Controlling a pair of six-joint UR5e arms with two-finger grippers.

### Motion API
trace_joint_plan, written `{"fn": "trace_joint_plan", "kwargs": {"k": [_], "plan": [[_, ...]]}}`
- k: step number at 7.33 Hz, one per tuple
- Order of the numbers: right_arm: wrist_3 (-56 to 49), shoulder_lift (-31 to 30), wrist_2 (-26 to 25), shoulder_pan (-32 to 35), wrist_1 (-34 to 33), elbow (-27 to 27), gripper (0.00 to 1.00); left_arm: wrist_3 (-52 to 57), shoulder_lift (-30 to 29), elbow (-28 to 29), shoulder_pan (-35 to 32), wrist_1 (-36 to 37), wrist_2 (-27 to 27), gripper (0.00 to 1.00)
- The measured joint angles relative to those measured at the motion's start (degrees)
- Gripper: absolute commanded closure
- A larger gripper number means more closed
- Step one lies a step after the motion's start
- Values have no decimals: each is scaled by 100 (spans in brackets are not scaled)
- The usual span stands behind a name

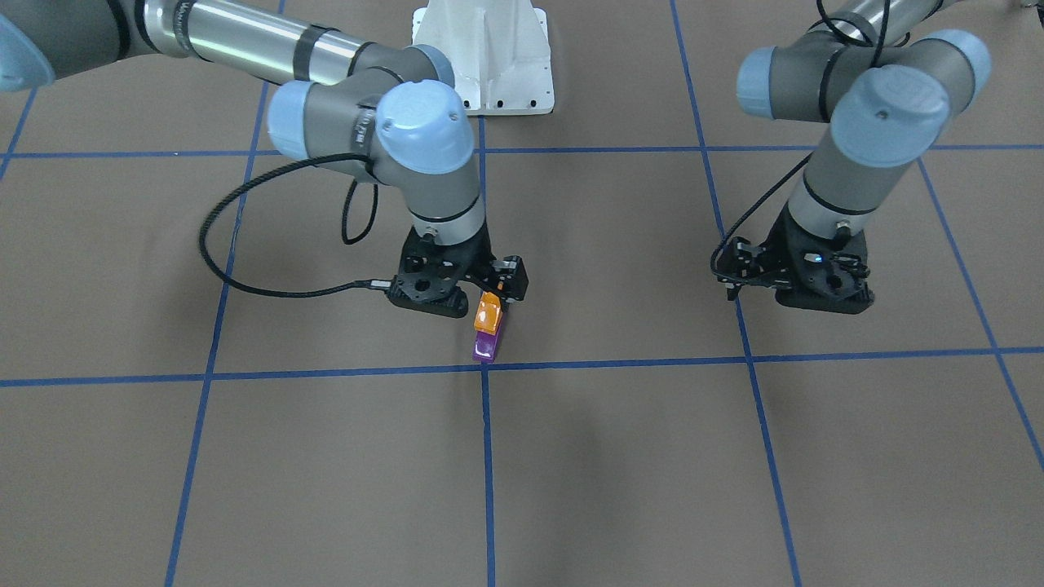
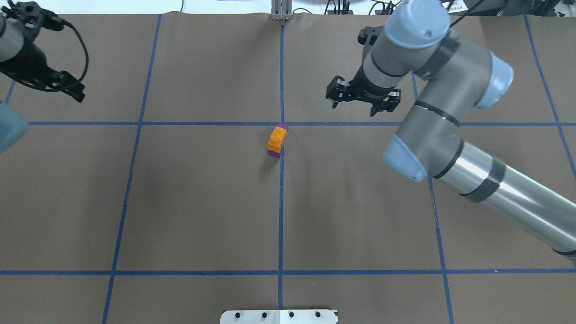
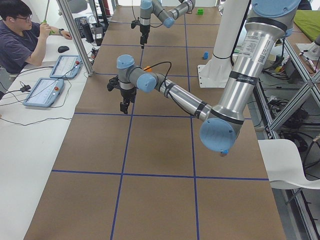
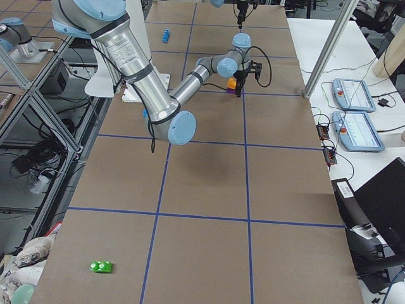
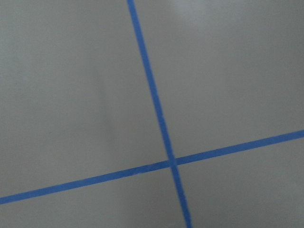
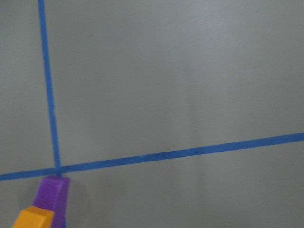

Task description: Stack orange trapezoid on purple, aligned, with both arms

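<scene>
The glossy orange trapezoid (image 2: 276,137) sits stud-up on the sloped purple brick (image 1: 487,346), where blue tape (image 2: 216,123) crosses the matte brown counter (image 2: 202,202). At two o'clock overhead, the right hand (image 2: 360,100) gapes empty (the left hand (image 2: 74,91): also open and empty).

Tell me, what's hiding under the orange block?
The purple brick sits under the orange trapezoid, on the brown table. Only its edges peek out; its top and stud are covered, so they cannot be seen.
</scene>
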Motion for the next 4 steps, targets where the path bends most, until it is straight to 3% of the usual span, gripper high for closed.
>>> {"fn": "trace_joint_plan", "kwargs": {"k": [2, 4], "plan": [[-2216, -1157, 766, 1298, -6, 132, 0, 1370, 862, 44, -988, -55, -421, 0], [-4057, -2150, 1219, 2387, -3, 1, 0, 1668, 1467, 170, -1521, -179, -474, 0]]}}
